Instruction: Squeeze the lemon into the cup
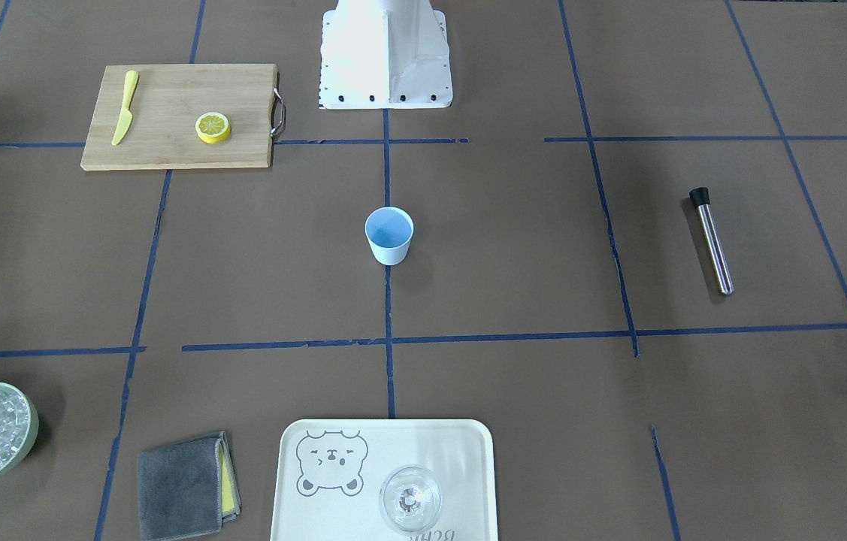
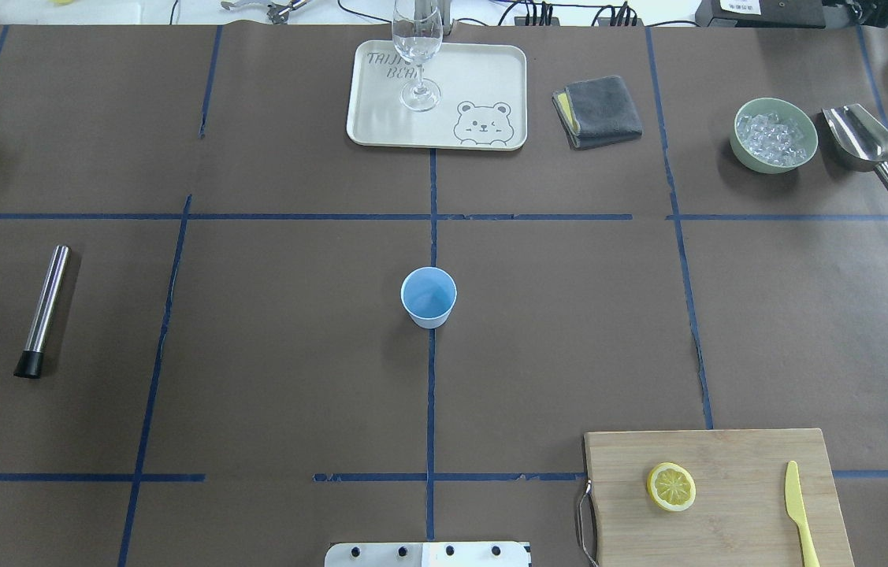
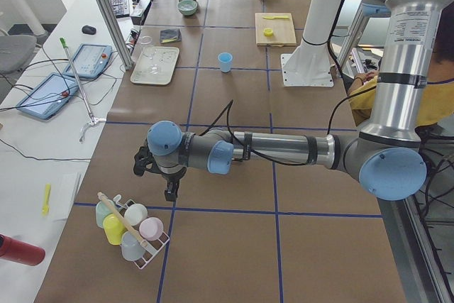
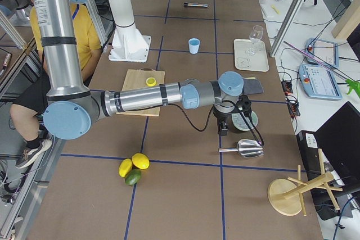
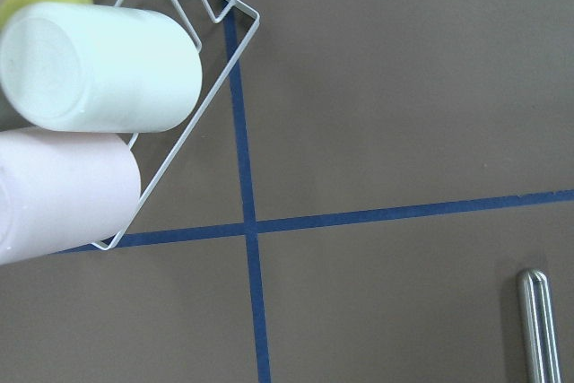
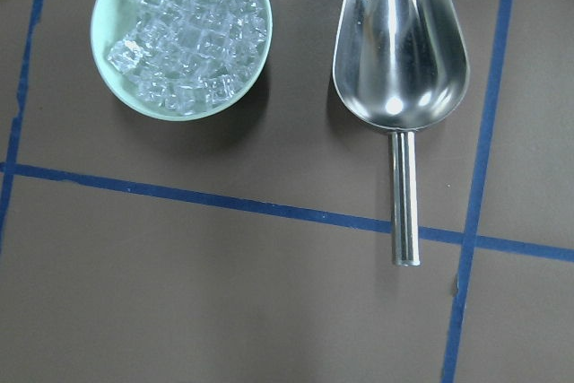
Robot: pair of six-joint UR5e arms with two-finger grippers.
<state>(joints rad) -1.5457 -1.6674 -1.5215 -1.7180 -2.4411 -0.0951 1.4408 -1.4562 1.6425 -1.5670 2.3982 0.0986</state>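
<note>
Squeezing: not begun, by my judgement; nothing is lifted, and the cup's inside looks bare, though a few drops would be too small to tell.
Worktop (image 2: pixel 294 378): brown, crossed by blue tape lines. Both task things sit on it, well apart from each other and from both arms.
Left arm (image 3: pixel 284 150): stretched low and almost level toward the left end of the worktop, wrist turned down. The left pincer (image 3: pixel 171 194) hangs just beside a wire rack (image 3: pixel 152 257) of pastel cups. It shows only in the side view, but it is wide open and holds nothing.
Right arm (image 4: pixel 140 98): reaching level toward the far right corner, wrist pointing down. The right pincer (image 4: pixel 223 130) hovers over the bowl of ice (image 6: pixel 97 38) and the metal scoop (image 6: pixel 401 51). It is wide open and empty too.
Cutting board (image 2: pixel 735 457): at the robot-side edge, toward the right end.
Cup (image 2: pixel 429 297): upright in the middle of the worktop, mouth open.
Lemon slice (image 2: pixel 671 486): lying flat on the board, apart from the yellow knife (image 2: pixel 799 512).
Left to do: all of it, I judge: fetch the slice, carry it over the cup, squeeze.
</note>
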